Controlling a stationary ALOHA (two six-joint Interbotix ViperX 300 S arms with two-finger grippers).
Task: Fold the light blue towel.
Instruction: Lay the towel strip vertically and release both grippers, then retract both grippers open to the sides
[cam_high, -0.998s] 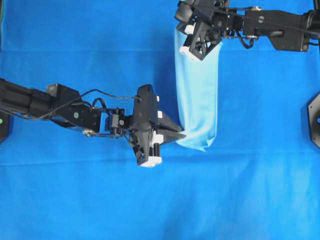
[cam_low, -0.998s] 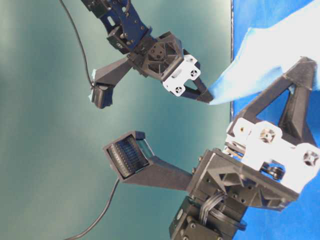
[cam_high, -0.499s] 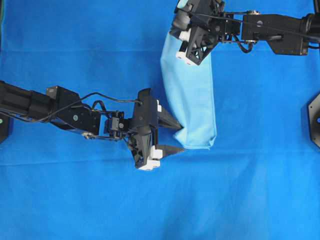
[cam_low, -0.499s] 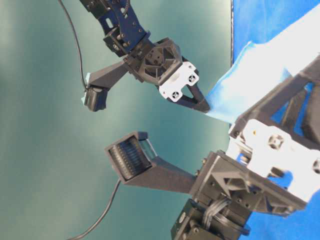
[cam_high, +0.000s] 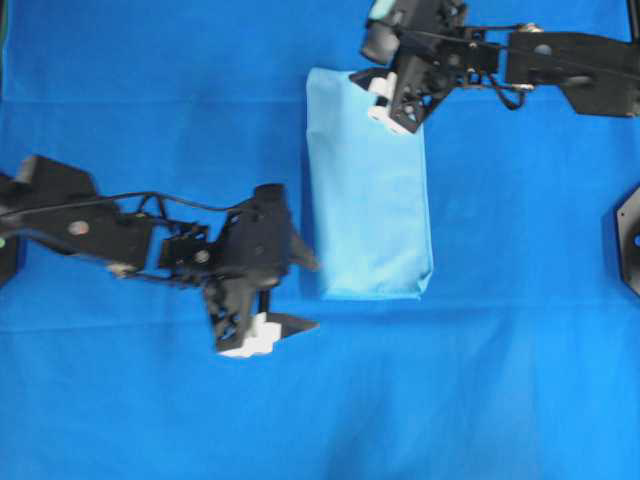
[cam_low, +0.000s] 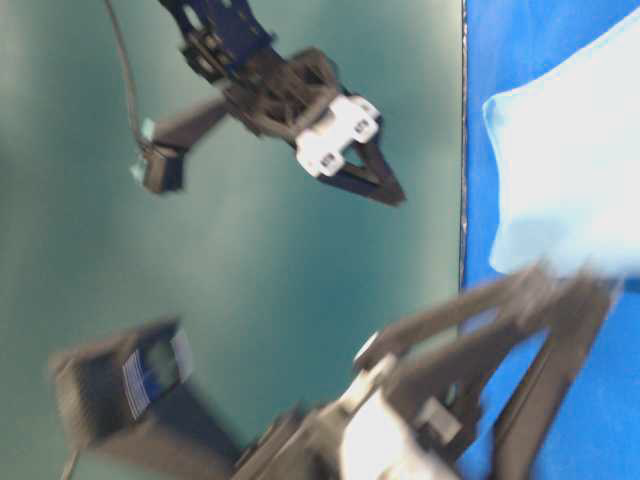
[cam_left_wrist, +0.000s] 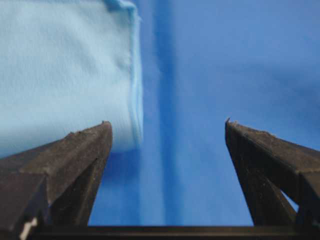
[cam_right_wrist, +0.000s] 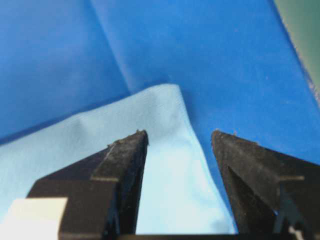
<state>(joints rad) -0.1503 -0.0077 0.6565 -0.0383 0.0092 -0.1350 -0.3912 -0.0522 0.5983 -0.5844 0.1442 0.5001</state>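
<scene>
The left end effector (cam_high: 300, 295) is released, its two dark fingers (cam_left_wrist: 82, 150) spread wide with nothing between them; it sits in the lower left-centre of the overhead view, just beside the lower left corner of the light blue towel (cam_high: 368, 190) but apart from it. In the left wrist view the towel's hemmed edge fills the upper left of the frame, the rest being dark blue table cloth (cam_left_wrist: 225, 65).

The right end effector (cam_high: 385, 95) is also released, fingers apart, hanging over the towel's upper right corner at the top of the overhead view; its wrist view shows the upper left corner lying flat ahead of the fingertips.

The towel lies as a tall folded rectangle in the upper centre of the overhead view, flat on the cloth-covered desk (cam_high: 520, 380).

The table-level view is blurred.
</scene>
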